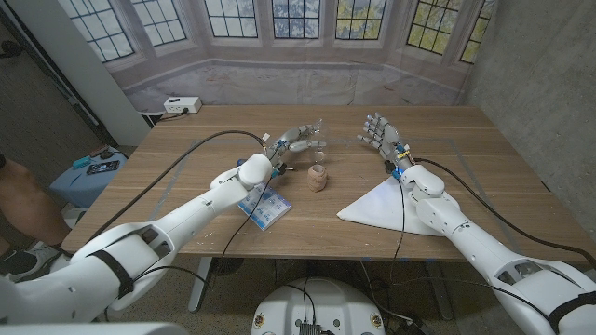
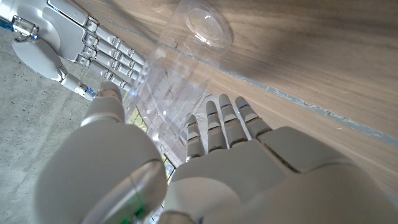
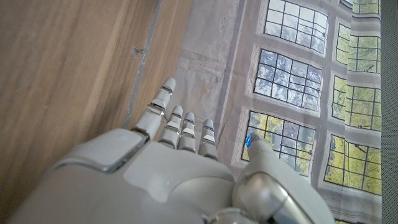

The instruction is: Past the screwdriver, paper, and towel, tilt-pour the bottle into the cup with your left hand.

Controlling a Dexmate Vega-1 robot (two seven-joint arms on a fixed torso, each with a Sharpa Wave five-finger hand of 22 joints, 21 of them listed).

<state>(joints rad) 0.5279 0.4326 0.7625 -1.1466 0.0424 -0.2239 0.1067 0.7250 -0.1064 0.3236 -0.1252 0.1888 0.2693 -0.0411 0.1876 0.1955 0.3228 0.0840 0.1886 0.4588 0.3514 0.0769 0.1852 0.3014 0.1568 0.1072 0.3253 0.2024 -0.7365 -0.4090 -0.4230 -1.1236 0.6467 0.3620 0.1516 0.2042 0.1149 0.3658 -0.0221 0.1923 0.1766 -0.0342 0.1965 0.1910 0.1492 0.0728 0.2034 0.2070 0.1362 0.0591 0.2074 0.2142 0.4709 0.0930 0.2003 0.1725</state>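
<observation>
My left hand (image 1: 293, 141) is raised over the middle of the table, with a clear plastic bottle (image 1: 318, 140) between its thumb and fingers. In the left wrist view the bottle (image 2: 177, 74) lies tilted along the hand (image 2: 211, 155), its round end pointing away. A small tan cup (image 1: 318, 177) stands on the table just below and in front of the bottle. A blue-and-white paper (image 1: 264, 210) lies under my left forearm. The white towel (image 1: 380, 201) lies to the right, under my right forearm. My right hand (image 1: 377, 130) is held up with spread fingers, holding nothing.
A white power box (image 1: 182, 104) sits at the table's far left corner. A blue case (image 1: 93, 171) stands on the floor to the left, and a person's leg (image 1: 17, 207) shows at the left edge. A thin tape line (image 1: 438, 141) crosses the table's right side.
</observation>
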